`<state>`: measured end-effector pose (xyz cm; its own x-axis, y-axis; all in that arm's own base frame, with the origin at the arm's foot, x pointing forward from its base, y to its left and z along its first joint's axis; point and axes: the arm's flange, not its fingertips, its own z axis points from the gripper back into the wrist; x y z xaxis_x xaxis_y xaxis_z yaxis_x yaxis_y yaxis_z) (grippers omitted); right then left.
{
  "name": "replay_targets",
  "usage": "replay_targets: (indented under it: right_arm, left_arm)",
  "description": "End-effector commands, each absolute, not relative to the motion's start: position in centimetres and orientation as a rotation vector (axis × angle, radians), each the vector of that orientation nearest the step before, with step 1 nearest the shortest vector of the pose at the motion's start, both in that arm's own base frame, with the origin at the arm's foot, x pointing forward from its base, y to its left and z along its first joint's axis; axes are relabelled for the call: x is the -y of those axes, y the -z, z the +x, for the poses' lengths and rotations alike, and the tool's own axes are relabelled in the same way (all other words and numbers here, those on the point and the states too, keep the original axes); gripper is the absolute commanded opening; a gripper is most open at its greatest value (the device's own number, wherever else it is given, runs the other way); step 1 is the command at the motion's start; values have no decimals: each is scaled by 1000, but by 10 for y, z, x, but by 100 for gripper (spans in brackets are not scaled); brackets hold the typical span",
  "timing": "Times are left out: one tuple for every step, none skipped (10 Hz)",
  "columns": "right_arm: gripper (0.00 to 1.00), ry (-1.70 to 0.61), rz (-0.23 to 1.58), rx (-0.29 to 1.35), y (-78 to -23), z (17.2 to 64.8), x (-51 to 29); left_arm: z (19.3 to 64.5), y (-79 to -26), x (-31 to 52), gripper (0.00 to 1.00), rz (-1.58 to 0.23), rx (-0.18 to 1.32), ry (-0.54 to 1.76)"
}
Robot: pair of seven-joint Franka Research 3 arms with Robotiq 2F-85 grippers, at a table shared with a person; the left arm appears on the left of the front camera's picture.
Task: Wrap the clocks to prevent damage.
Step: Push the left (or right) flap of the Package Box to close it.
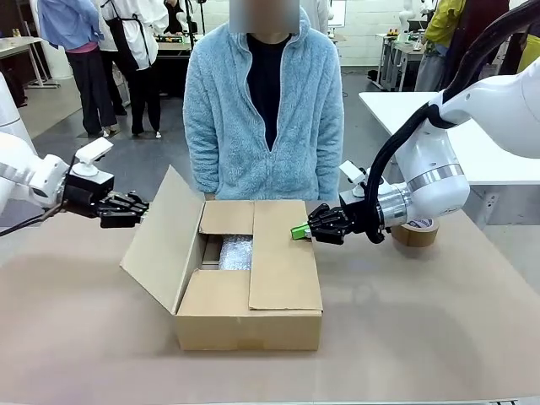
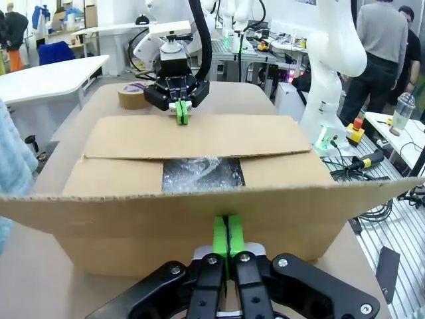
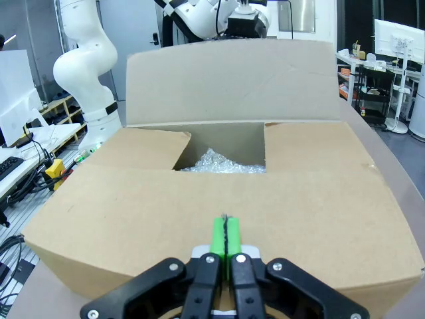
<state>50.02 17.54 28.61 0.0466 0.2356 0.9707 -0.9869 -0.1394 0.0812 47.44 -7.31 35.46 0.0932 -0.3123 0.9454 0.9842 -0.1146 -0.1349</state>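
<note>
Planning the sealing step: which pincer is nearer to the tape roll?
Right. The right pincer is at the box right flap, tape roll by its wrist; left pincer is across the box.

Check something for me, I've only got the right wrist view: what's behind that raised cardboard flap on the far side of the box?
Observer: The left gripper, shut, hangs close outside the raised flap; I cannot tell whether it touches.
Operator: Any tape around?
Observer: Yes, a brown tape roll lies on the table to the robot's right of the cardboard box, partly hidden behind the wrist of the right gripper.
Operator: Where's the person?
Observer: The person stands at the table's far side, directly behind the box.
</note>
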Motion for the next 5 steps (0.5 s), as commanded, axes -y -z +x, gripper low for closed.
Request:
replay_targets:
  right_arm:
    - [1, -1356, 1164, 914, -283, 498, -177]
    - [1, -1356, 1164, 914, -283, 498, -177]
    - [1, -1356, 1164, 914, -283, 498, -177]
    - [1, -1356, 1164, 914, -283, 498, -177]
    - [1, -1356, 1164, 914, -283, 498, -177]
  left_arm:
    - [485, -344, 93, 0, -1144, 801, 1315]
    - [486, -339, 101, 0, -1142, 784, 1319]
    - [488, -332, 111, 0, -1150, 754, 1321]
    - [490, -328, 118, 0, -1154, 734, 1306]
    - [492, -326, 125, 0, -1160, 727, 1293]
